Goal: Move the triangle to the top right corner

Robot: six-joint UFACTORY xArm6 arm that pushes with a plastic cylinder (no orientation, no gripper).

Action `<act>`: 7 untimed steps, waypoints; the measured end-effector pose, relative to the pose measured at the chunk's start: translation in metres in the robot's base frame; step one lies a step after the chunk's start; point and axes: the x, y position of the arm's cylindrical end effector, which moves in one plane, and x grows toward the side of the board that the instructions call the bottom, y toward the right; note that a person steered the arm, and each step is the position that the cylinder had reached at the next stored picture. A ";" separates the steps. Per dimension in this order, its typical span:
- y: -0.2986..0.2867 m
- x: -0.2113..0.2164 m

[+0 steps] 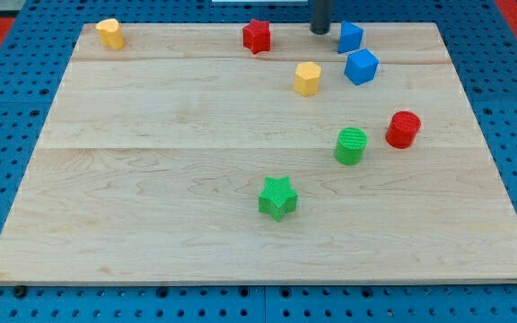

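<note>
Camera view: one wooden worktop (151, 179) seen from the bottom edge, eight small blocks on it.

Blue triangle (350, 37): near the view's top edge, right of centre. Its shape is only partly clear, and I judge it the triangle because the other blue block looks square. It is well short of the top right corner.

My tip (320, 32): just beside the blue triangle, on its left, at about the same depth. I cannot tell whether they touch.

Hand: none fitted. The arm ends in a plain rod, so there is nothing to be apart, together or clamped.

Blue cube (362, 66): just below the blue triangle and a little to its right, close but apart.

Yellow block (307, 78): below my tip, left of the blue cube.

Red star (257, 36): left of my tip, along the top edge.

Red cylinder (403, 129): right of centre, well below the blue pair.

Green cylinder (351, 145): near the red cylinder, on its lower left.

Green star (278, 197): alone, nearest the bottom.

Yellow block, far (109, 33): top left corner.

Risk, rotation: a rightward push off the triangle's middle could spin it and let it slip past my tip.

Risk, collision: any downward drift could drag the blue cube along.

Risk, edge: the triangle sits close to the top edge, so an upward-angled push could send it off the worktop.
</note>
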 end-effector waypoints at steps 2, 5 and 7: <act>0.026 -0.016; -0.049 0.005; -0.036 0.021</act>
